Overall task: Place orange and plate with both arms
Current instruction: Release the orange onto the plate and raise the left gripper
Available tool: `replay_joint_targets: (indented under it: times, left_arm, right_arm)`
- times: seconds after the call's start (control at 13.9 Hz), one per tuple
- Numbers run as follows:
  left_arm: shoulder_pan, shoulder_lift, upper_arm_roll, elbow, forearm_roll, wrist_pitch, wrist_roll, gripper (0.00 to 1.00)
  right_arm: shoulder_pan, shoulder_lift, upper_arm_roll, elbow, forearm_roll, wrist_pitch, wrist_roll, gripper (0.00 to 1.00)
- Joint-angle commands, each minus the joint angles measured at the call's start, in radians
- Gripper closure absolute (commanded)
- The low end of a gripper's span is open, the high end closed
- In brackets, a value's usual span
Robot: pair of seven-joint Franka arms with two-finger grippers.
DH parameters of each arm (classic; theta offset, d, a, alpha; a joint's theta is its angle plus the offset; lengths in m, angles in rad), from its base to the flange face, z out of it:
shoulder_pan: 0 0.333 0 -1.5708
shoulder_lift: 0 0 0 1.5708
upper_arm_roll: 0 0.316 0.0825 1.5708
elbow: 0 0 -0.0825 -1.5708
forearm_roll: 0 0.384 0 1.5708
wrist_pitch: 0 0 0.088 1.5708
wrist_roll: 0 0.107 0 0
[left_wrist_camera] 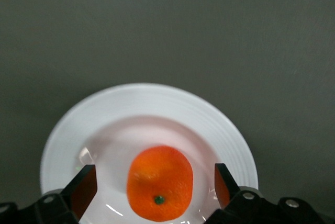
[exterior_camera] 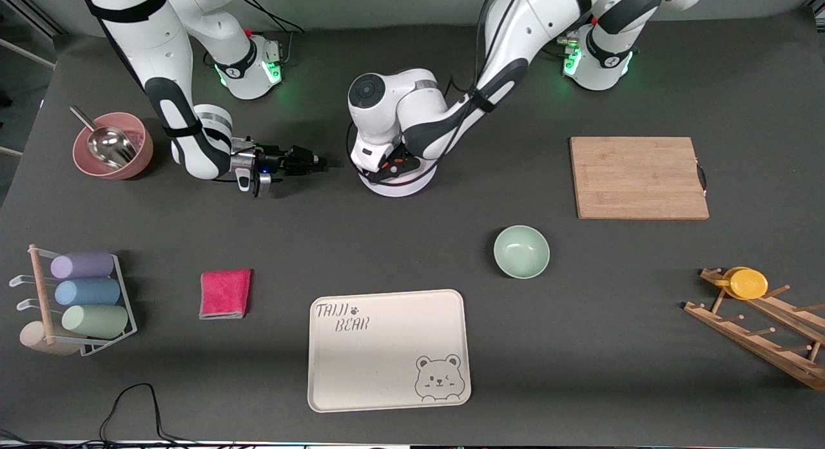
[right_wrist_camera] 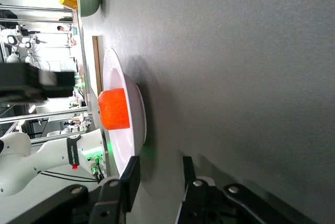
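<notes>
The orange point(left_wrist_camera: 159, 182) lies in the middle of the white plate point(left_wrist_camera: 146, 98), which sits on the dark mat near the arms' bases. My left gripper point(left_wrist_camera: 154, 174) hangs straight over it and is open, with one finger on each side of the orange and neither touching it. In the front view the left hand point(exterior_camera: 392, 164) covers most of the plate point(exterior_camera: 387, 190). My right gripper point(exterior_camera: 319, 160) lies low on the mat beside the plate, toward the right arm's end. It is open, with only mat between its fingers point(right_wrist_camera: 131, 177). The plate's rim point(right_wrist_camera: 112, 62) starts just past its tips, and the orange point(right_wrist_camera: 114, 109) shows side-on.
A pink bowl with a metal scoop point(exterior_camera: 113, 154) stands beside the right arm. A wooden cutting board point(exterior_camera: 638, 177) and a pale-green bowl point(exterior_camera: 521, 251) lie toward the left arm's end. Nearer the camera are the bear tray point(exterior_camera: 388, 350), a pink cloth point(exterior_camera: 225, 294), a cup rack point(exterior_camera: 84, 301) and a wooden rack with a yellow mug point(exterior_camera: 747, 283).
</notes>
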Motion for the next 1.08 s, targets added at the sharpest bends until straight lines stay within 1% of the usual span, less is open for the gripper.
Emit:
replay_joint_targets:
  times: [0.0, 0.14, 0.22, 0.36, 0.58, 0.65, 1.01]
  left_arm:
    - [0.139, -0.059, -0.105, -0.012, -0.008, -0.077, 0.052, 0.00]
    - [0.285, -0.086, -0.217, -0.011, -0.031, -0.153, 0.120, 0.00]
    - [0.371, -0.097, -0.276, -0.012, -0.046, -0.213, 0.162, 0.00]
    - [0.530, -0.126, -0.378, -0.012, -0.056, -0.304, 0.229, 0.00]
    - [0.788, -0.180, -0.502, -0.012, -0.056, -0.368, 0.324, 0.00]
    - [0.859, -0.200, -0.522, -0.012, -0.056, -0.376, 0.362, 0.00]
    - [1.121, -0.328, -0.523, -0.014, -0.056, -0.499, 0.620, 0.00]
  right_arm:
    - [0.023, 0.012, -0.004, 0.005, 0.060, -0.012, -0.032, 0.60]
    - [0.060, 0.012, -0.006, 0.005, 0.104, -0.010, -0.032, 0.60]
    - [0.077, 0.012, -0.004, 0.005, 0.123, -0.010, -0.035, 0.60]
    - [0.110, 0.012, -0.004, 0.005, 0.167, -0.010, -0.042, 0.60]
    - [0.164, 0.014, -0.004, 0.007, 0.245, -0.009, -0.042, 0.60]
    - [0.186, 0.015, -0.004, 0.008, 0.271, -0.009, -0.042, 0.61]
    - [0.268, 0.042, -0.004, 0.028, 0.385, -0.007, -0.042, 0.60]
